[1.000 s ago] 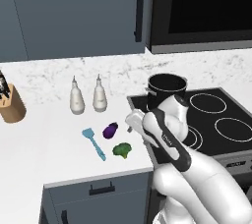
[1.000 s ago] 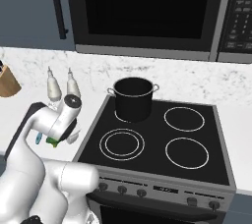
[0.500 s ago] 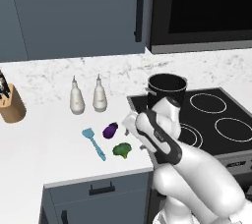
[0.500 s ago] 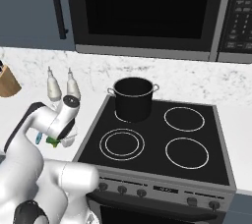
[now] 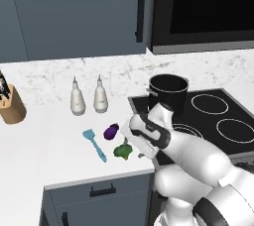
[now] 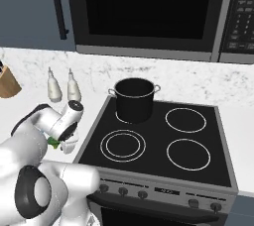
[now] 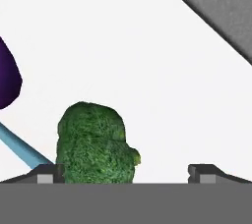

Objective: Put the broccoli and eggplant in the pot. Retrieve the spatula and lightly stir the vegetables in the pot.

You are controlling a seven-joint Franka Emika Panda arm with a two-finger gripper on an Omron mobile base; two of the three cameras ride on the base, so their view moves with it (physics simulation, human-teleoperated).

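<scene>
The gripper point(image 7: 126, 173), jaws wide and holding nothing, hangs over the broccoli point(image 7: 93, 144), seemingly beside one fingertip point(image 7: 47, 174); eggplant point(image 7: 7, 78) and spatula point(image 7: 22, 150) are cut off at that side.

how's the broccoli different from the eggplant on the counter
The broccoli is green, bumpy and lumpy; the eggplant is purple, glossy and oblong. The broccoli lies nearer the counter's front edge, the eggplant further back. The broccoli sits by the open gripper, the eggplant off to its side. Both are small and lie outside the pot.
</scene>
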